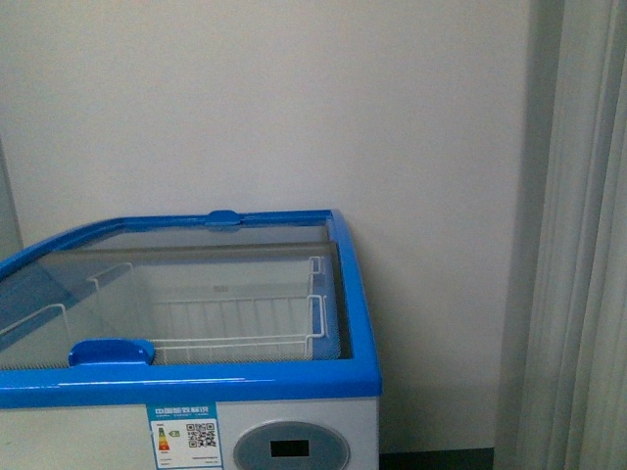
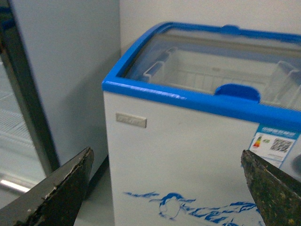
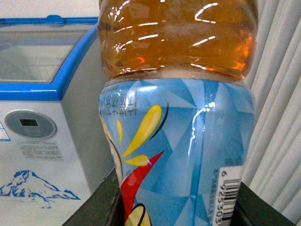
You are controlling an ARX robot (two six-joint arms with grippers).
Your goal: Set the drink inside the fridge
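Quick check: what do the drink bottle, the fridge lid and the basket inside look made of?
The drink: clear, glossy plastic, judging by its ribs and highlights, with a printed film label. The fridge lid: see-through glass or plastic, in a blue plastic-looking rim. The basket: thin white wire, probably coated.

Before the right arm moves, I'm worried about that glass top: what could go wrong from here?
The glass lid looks shut over the fridge; lowering the drink now would likely strike glass.
The drink fills the right wrist view, so the right tool may aim poorly.
The open left tool is away from the lid handle, so nothing slides it.
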